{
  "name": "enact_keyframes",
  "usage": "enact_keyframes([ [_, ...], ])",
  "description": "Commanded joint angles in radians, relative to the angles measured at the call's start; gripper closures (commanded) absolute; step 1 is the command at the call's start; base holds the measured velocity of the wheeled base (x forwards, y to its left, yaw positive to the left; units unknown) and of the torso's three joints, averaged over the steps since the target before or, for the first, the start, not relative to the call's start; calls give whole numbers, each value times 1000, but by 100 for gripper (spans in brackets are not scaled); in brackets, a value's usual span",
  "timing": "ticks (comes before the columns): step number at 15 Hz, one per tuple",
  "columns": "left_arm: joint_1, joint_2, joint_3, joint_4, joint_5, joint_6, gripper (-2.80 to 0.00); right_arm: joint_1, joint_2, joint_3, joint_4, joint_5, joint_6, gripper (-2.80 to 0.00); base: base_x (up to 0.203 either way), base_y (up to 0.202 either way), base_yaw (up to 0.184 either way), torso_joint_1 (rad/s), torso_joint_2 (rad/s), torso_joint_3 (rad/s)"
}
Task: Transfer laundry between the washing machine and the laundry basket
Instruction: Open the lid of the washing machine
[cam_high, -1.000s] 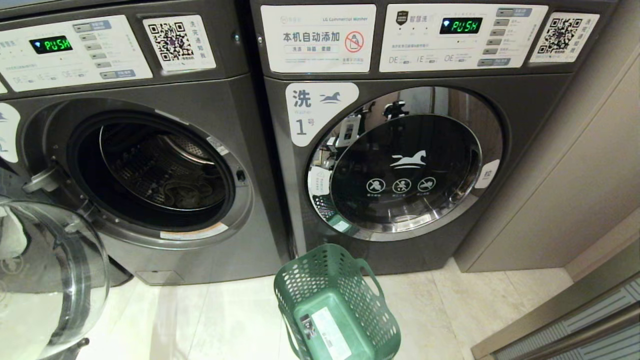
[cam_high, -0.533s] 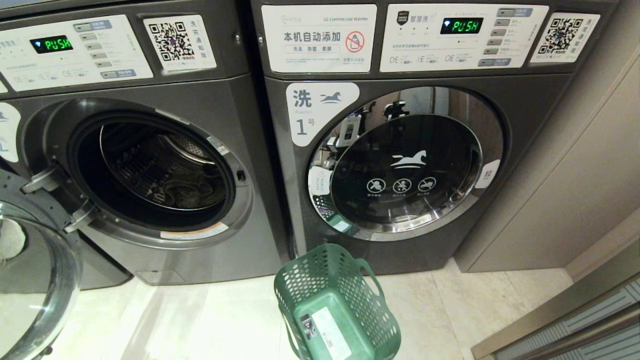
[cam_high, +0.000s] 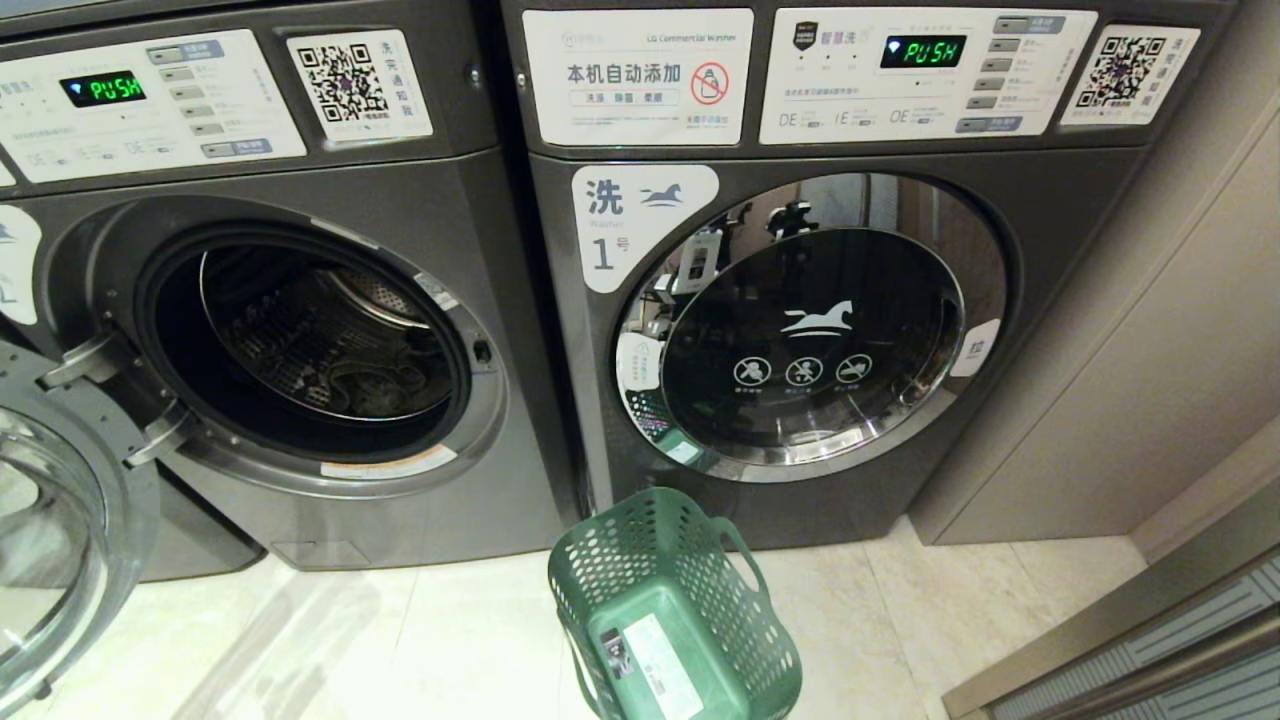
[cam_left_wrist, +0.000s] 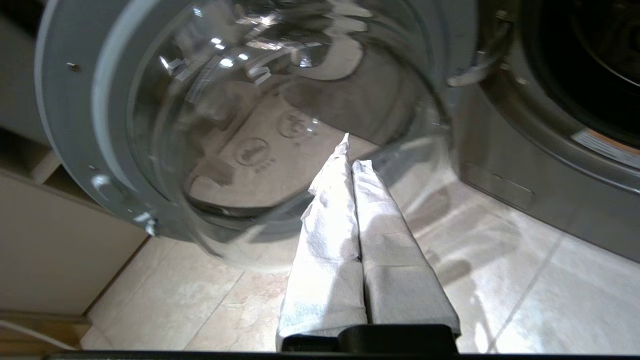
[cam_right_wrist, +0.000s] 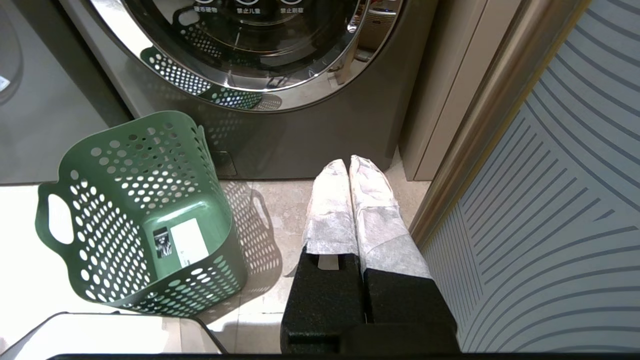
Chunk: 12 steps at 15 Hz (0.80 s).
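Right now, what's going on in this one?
A robot faces two washing machines. The left machine's door stands swung wide open, with laundry lying dark in the drum. The left gripper is shut and empty, in front of that door's glass. The right gripper, also shut, hangs parked beside the empty green basket on the floor. Nothing has been transferred yet.

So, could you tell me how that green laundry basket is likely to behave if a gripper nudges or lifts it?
The green laundry basket looks empty and its walls are perforated plastic, so it is probably light and may slide on the glossy tiled floor if nudged. It stands tall on a narrower base, so a push near the rim could tip it. Its side handle looks like a reasonable lifting point.
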Motion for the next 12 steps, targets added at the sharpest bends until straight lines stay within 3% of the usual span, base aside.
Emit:
enact_keyframes([
  [1, -50, -72, 47, 1, -3, 1, 0, 0, 1, 0, 0, 1, 0, 0, 0, 0, 0, 0, 0, 0],
  [5, -112, -107, 43, 34, -7, -3, 0, 0, 1, 0, 0, 1, 0, 0, 0, 0, 0, 0, 0, 0],
  [7, -193, -140, 63, 29, -31, -15, 0, 2, 1, 0, 0, 1, 0, 0, 0, 0, 0, 0, 0, 0],
  [9, -321, -192, 128, 28, -59, -22, 0, 0, 1, 0, 0, 1, 0, 0, 0, 0, 0, 0, 0, 0],
  [12, -600, -286, 249, 35, -59, -43, 0, 0, 1, -1, 0, 1, 0, 0, 0, 0, 0, 0, 0, 0],
])
